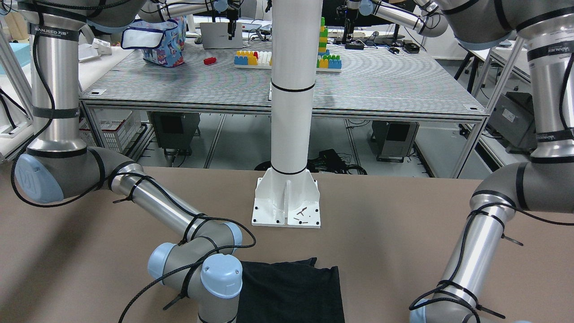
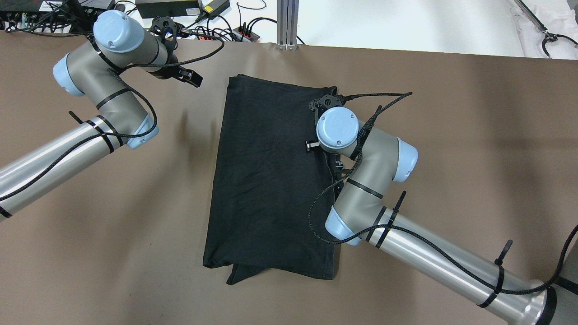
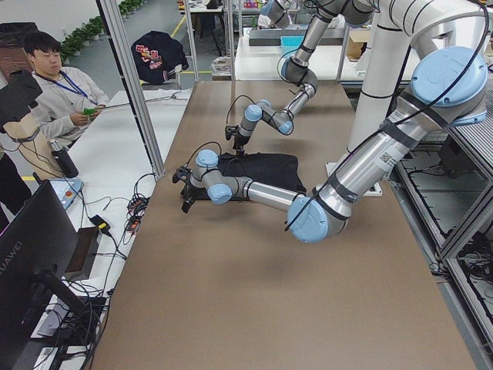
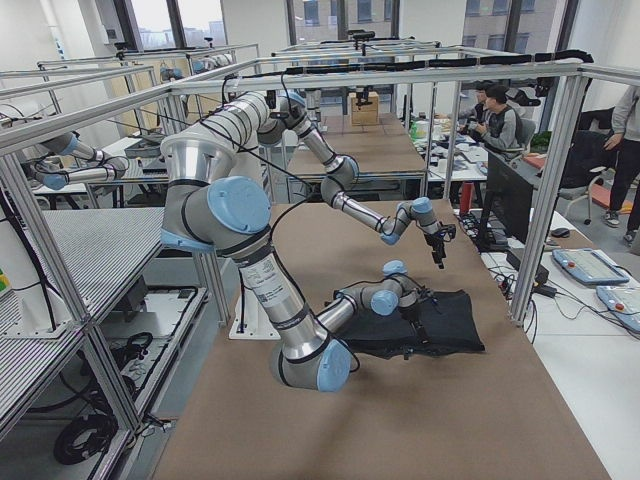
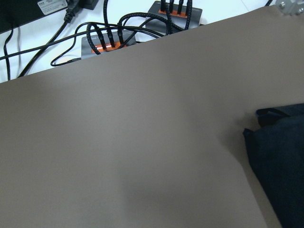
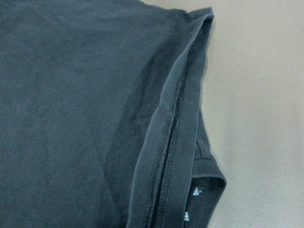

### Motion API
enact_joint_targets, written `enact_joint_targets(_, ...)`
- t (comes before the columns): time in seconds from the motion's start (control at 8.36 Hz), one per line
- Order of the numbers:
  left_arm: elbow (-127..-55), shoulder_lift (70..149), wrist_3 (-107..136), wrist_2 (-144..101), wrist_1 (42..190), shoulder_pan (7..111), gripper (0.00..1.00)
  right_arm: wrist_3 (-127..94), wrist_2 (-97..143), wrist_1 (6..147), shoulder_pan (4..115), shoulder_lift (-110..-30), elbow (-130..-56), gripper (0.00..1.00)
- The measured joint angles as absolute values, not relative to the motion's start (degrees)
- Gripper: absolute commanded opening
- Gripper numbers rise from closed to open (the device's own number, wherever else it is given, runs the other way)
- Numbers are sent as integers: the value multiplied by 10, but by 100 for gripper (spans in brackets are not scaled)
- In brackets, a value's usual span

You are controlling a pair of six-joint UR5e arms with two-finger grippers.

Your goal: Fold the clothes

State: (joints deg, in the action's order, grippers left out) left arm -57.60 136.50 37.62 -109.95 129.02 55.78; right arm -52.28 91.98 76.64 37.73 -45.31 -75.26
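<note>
The clothes (image 2: 271,180) are one black fabric piece lying folded into a long rectangle in the middle of the brown table, with a small flap sticking out at the near corner. My right wrist hangs over its right edge and hides the right gripper (image 4: 412,318); I cannot tell if it is open or shut. The right wrist view shows the clothes (image 6: 71,118) close up, with a hemmed edge (image 6: 166,142) and no fingers. My left gripper (image 2: 186,77) hovers above bare table, left of the clothes' far corner (image 5: 285,166); whether it is open or shut is unclear.
The white pillar base (image 1: 287,202) stands at the table's robot side. Power strips with cables (image 5: 104,42) lie just past the far table edge. A seated person (image 3: 54,100) and a monitor (image 3: 31,254) are beyond that edge. Bare brown table (image 2: 90,253) flanks the clothes.
</note>
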Motion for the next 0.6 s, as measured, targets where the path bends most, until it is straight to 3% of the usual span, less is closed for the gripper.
enact_joint_targets(0.6,-577,1368,377,-1100,1290,558,100,-478,958,762,415,-476,-740,93)
